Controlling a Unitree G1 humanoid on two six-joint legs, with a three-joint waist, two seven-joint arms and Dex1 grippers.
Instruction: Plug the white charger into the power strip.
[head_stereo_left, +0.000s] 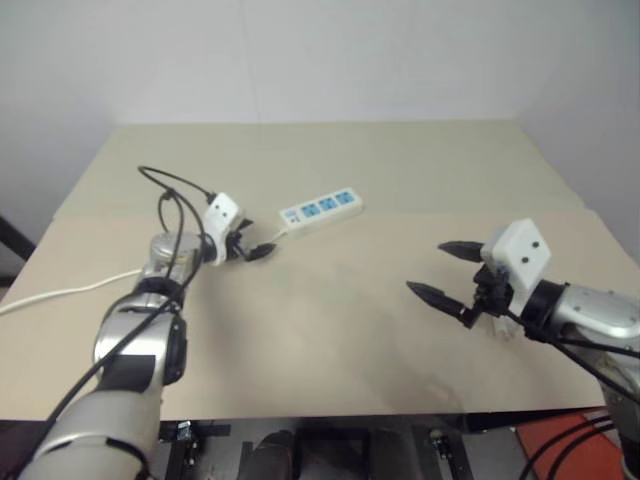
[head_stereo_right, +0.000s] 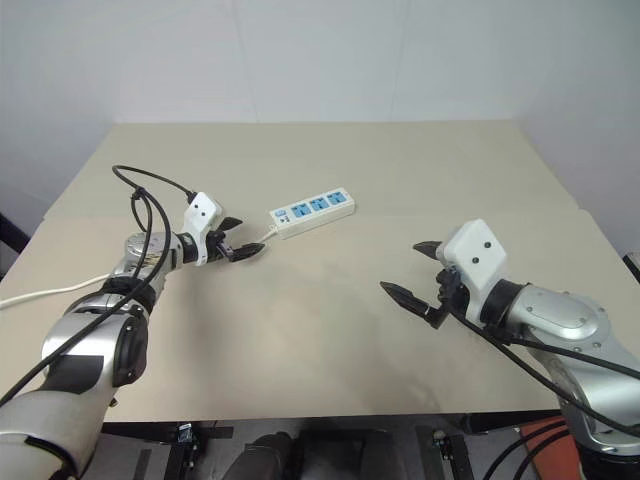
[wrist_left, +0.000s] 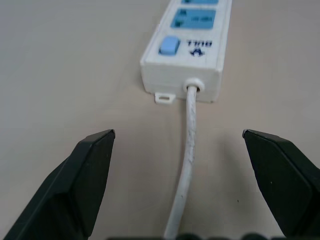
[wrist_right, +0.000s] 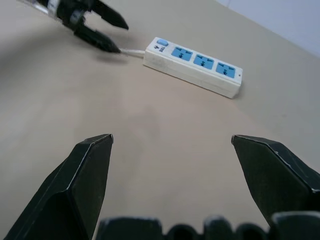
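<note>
Strip (head_stereo_left: 320, 208) of white plastic lies far on the tan table (head_stereo_left: 330, 330), cord trailing left; from the head views we find the left gripper (head_stereo_left: 250, 242) spread wide at its cord end, the right gripper (head_stereo_right: 418, 270) released and empty, well apart at near right; the left wrist view puts the cord (wrist_left: 187, 165) between splayed fingers; what looks like the charger is partly hidden beneath the right wrist, so we judge grasping it comes next.

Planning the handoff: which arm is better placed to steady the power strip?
Left. The left gripper hangs open at the switch end of the power strip, straddling its cord. The right gripper, also open, is farther away over the table.
</note>
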